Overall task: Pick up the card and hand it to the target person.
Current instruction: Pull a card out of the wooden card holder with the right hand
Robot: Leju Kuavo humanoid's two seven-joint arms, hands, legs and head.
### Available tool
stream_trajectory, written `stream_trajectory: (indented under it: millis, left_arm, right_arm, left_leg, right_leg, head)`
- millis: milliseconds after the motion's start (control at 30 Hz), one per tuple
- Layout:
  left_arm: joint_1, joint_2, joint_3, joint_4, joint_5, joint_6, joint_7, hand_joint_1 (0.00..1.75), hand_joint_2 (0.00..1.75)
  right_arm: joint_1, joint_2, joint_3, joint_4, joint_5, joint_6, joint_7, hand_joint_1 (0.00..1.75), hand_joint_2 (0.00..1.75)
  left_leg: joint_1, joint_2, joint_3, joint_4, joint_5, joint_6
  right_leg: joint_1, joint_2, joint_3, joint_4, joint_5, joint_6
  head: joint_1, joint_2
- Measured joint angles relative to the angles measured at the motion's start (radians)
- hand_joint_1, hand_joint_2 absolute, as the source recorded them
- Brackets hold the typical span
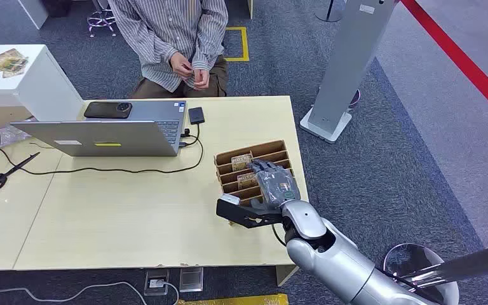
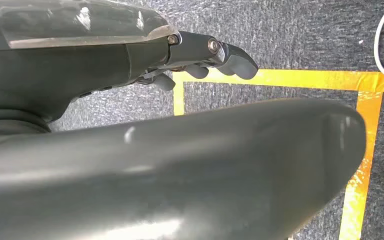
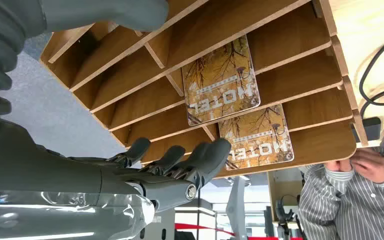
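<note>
The right hand (image 1: 273,183) hangs over the near half of the wooden card rack (image 1: 267,150), its fingers (image 3: 207,155) loosely extended and apart, with nothing between them that I can see. It looks released and poised rather than grasping. The palm faces down onto the rack, probably so the fingertips can drop into a slot and pinch a card by its exposed edge.

The rack sits near the tabletop's right edge, within easy reach of that arm. Its slanted dividers prop the cards up at an angle, which leaves their upper edges free to grab. Two hotel cards lie in it: one card (image 3: 220,80) in a middle slot, and a second card (image 3: 256,135) two slots further from the robot, just beyond the fingertips. The hand seems nearest to the second.

The left hand (image 2: 200,57) hangs by the robot's side over the carpet, fingers loosely extended and empty, out of the job.

Beyond the rack, a laptop (image 1: 101,130) stands on the tabletop with a phone (image 1: 108,109) on it. Past the rack's far side of the tabletop sits the person (image 1: 171,44), hands together in the lap, not yet reaching out.
</note>
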Motion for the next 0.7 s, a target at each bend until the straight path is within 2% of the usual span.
stream_trajectory:
  millis: [300,633,700]
  left_arm:
    - [0.0,0.0,-0.007,0.0,0.0,-0.001,0.0,0.0,0.0]
    - [0.0,0.0,-0.01,0.0,0.0,-0.004,-0.003,0.0,0.0]
    - [0.0,0.0,-0.01,0.0,0.0,-0.005,-0.003,0.0,0.0]
  right_arm:
    - [0.0,0.0,0.0,0.002,-0.006,0.0,-0.001,0.6,1.75]
    - [0.0,0.0,0.0,0.002,-0.006,0.0,-0.003,0.6,1.75]
    - [0.0,0.0,0.0,0.002,-0.006,0.0,-0.003,0.68,1.75]
  left_leg:
    - [0.0,0.0,0.0,0.0,0.0,0.0]
    - [0.0,0.0,0.0,0.0,0.0,0.0]
    - [0.0,0.0,0.0,0.0,0.0,0.0]
  right_leg:
    - [0.0,0.0,0.0,0.0,0.0,0.0]
    - [0.0,0.0,0.0,0.0,0.0,0.0]
    - [0.0,0.0,0.0,0.0,0.0,0.0]
  head:
    - [0.0,0.0]
    - [0.0,0.0]
    - [0.0,0.0]
